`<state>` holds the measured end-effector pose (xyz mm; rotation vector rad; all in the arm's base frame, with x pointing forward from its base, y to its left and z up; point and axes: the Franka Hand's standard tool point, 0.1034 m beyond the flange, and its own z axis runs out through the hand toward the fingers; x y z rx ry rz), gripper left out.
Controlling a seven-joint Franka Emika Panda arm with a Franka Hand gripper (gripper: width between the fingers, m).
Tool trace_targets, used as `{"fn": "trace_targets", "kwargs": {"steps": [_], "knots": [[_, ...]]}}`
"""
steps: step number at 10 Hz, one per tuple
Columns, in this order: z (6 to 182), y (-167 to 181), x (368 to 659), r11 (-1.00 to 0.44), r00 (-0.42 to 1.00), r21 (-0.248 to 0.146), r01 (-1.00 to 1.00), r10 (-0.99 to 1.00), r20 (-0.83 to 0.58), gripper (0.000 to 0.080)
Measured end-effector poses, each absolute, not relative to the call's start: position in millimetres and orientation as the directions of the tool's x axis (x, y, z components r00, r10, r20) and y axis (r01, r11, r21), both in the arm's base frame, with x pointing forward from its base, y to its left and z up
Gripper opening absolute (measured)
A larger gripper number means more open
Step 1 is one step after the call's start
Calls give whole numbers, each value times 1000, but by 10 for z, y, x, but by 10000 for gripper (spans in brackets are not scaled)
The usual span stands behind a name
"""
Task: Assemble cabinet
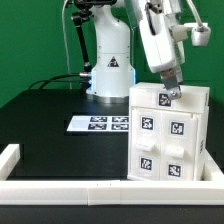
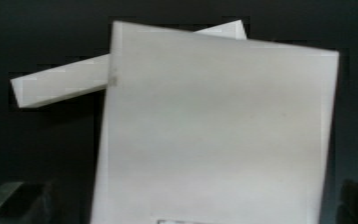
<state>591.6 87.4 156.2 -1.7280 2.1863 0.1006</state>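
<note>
One arm stood over the black worktop (image 1: pixel 45 110), its gripper (image 1: pixel 170 93) lowered onto the top of the cabinet (image 1: pixel 168 135). The cabinet sat upright at the exterior view's right, close to the front border rail (image 1: pixel 110 188), with its tagged face turned toward the camera. Five square black-and-white tags showed on that face, one at the top and two pairs below, and raised white blocks stood out on its lower half.

The gripper's fingertips met the cabinet's top edge near a small dark tag, but from the exterior view I could not tell how wide the fingers were spread or whether they clasped anything. In the wrist view a broad white panel of the cabinet (image 2: pixel 211 130) filled most of the picture, slightly tilted, with a narrower white piece (image 2: pixel 69 83) jutting out from behind it at an angle. The dark fingers (image 2: pixel 7 200) showed only faintly at the corners beside the panel, too dim to judge whether they pressed on it.

Well apart from the cabinet, the marker board (image 1: pixel 100 123) lay flat on the worktop near the arm's white base (image 1: pixel 110 70). A second white rail (image 1: pixel 8 160) ran along the exterior view's left edge. Behind everything hung a green backdrop (image 1: pixel 35 40).
</note>
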Motion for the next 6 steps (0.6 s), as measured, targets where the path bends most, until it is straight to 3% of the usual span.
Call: {"fn": "trace_targets", "kwargs": {"steps": [4, 6], "knots": [[1830, 879, 5872, 239, -166, -198, -951, -930, -328, 797], [1826, 882, 5869, 192, -118, -211, -958, -940, -320, 797]]}}
